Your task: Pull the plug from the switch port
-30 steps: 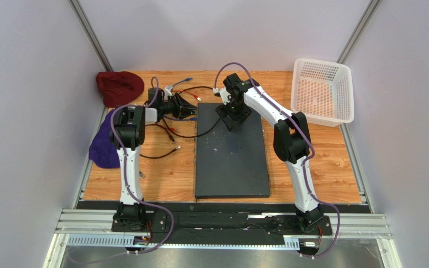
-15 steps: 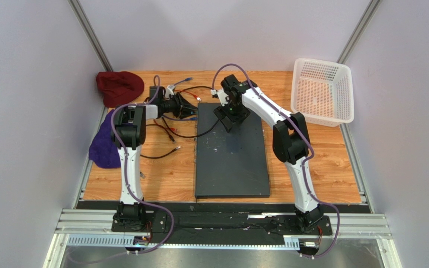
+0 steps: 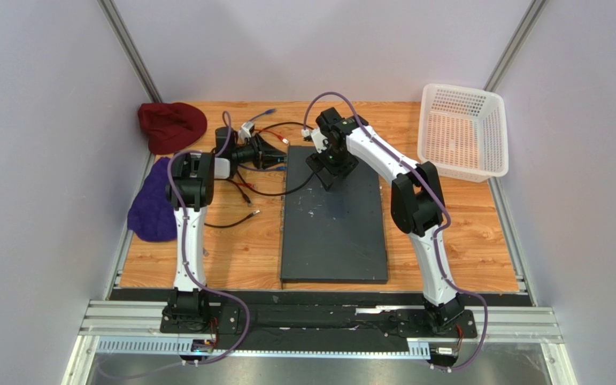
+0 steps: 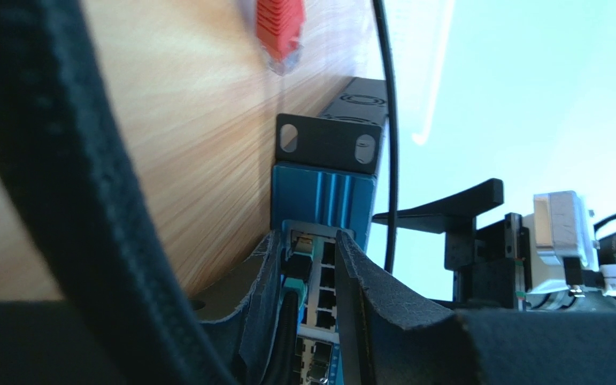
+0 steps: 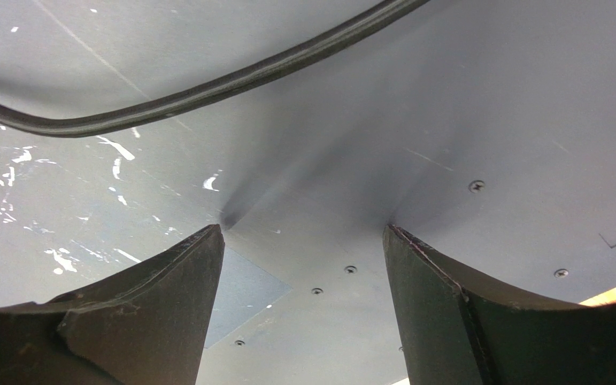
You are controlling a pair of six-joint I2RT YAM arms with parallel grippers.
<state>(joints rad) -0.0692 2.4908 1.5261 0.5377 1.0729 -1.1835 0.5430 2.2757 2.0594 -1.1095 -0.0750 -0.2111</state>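
Observation:
The switch is a big dark grey slab lying mid-table. In the left wrist view its blue port face fills the centre, and a teal-and-black plug with a black cable sits in one of the ports. My left gripper straddles that plug. The left finger lies close beside it, and a gap shows between it and the right finger. My right gripper stands open right above the switch's scuffed top, near the far end, with nothing between its fingers.
A white mesh basket stands at the back right. A maroon cloth and a purple cloth lie at the left. Loose cables sprawl left of the switch, a red plug among them. One black cable crosses the switch top.
The left gripper's fingers have drawn closer together around the plug, and the cables behind it shifted a little. The right gripper stayed about where it was over the switch.

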